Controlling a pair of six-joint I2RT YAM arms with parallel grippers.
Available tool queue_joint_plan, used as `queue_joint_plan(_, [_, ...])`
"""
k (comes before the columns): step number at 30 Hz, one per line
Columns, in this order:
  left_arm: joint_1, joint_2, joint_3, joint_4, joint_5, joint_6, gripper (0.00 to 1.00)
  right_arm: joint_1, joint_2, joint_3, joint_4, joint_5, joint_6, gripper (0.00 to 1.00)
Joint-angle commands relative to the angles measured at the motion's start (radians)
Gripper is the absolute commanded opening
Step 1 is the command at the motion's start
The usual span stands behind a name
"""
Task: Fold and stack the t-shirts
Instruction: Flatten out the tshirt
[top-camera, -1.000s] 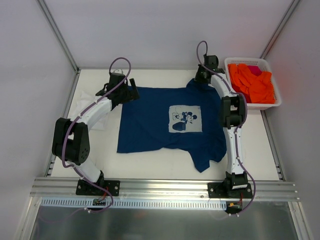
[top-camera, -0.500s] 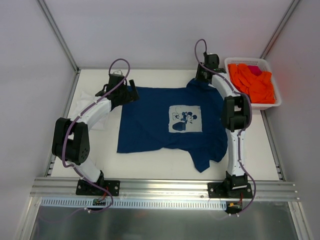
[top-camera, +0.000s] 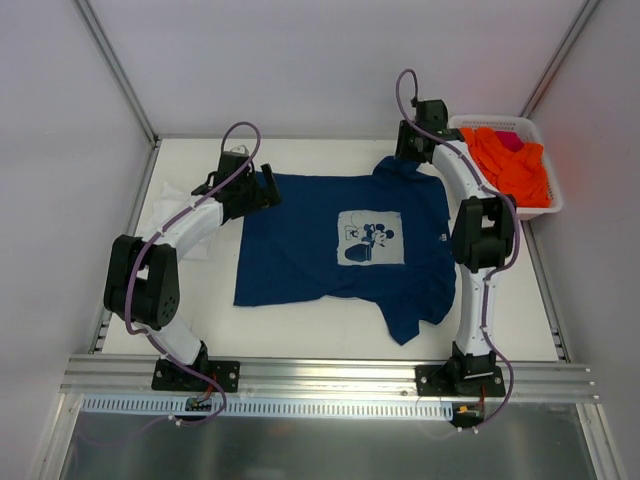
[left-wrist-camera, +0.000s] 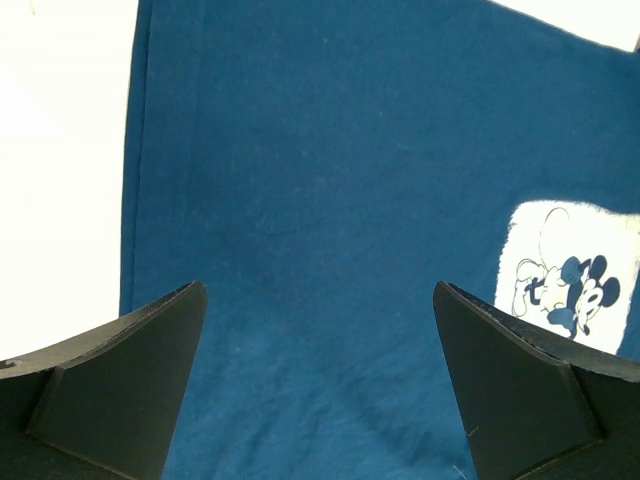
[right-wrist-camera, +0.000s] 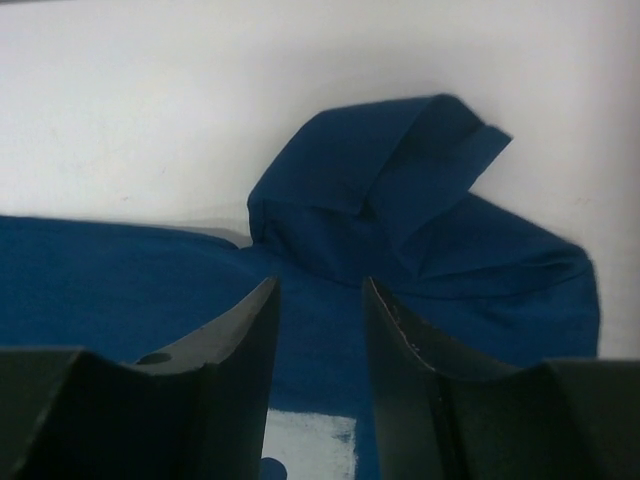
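The navy blue cotton t-shirt (top-camera: 320, 250) lies spread front-up on the white table (top-camera: 320, 345), its hem toward my left arm and its collar end toward my right.

1. Left pincer (left-wrist-camera: 320, 295): the jaws stand wide apart, with nothing between them. It hovers over the hem end of the shirt, close to the hem edge.
2. Right pincer (right-wrist-camera: 318, 290): the jaws stand narrowly apart and grip nothing. It hangs above the far sleeve (right-wrist-camera: 400, 190), which lies bunched and folded over on itself.
3. Marking: the pale square print (left-wrist-camera: 565, 275) on the chest shows a cartoon mouse. Any lettering in it is too small to read.
4. A white cloth (top-camera: 163, 203) lies partly under my left arm.
5. A white plastic basket (top-camera: 535, 210) holding orange fabric (top-camera: 505, 165) stands at the far right corner.
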Motion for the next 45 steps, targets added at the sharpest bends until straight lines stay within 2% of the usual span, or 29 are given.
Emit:
queue_joint_plan(1, [0.01,-0.034,-0.019,0.017,0.026,-0.004,0.99,0.013,0.067,0.027,-0.068,-0.067,0.043,0.42])
queue_joint_plan(16, [0.009,-0.033,-0.021,0.024,0.016,0.004,0.99,0.036,0.21,0.176,-0.1,-0.024,0.048,0.42])
queue_joint_plan(28, [0.009,-0.018,-0.01,0.024,0.019,0.007,0.99,0.029,0.263,0.286,-0.108,0.005,0.033,0.43])
queue_joint_plan(41, [0.009,-0.044,-0.041,0.062,-0.008,0.05,0.99,0.029,0.308,0.312,-0.092,0.107,0.022,0.43])
queue_joint_plan(45, [0.015,-0.001,-0.039,0.115,0.044,0.055,0.99,0.027,0.319,0.329,-0.092,0.11,0.024,0.43])
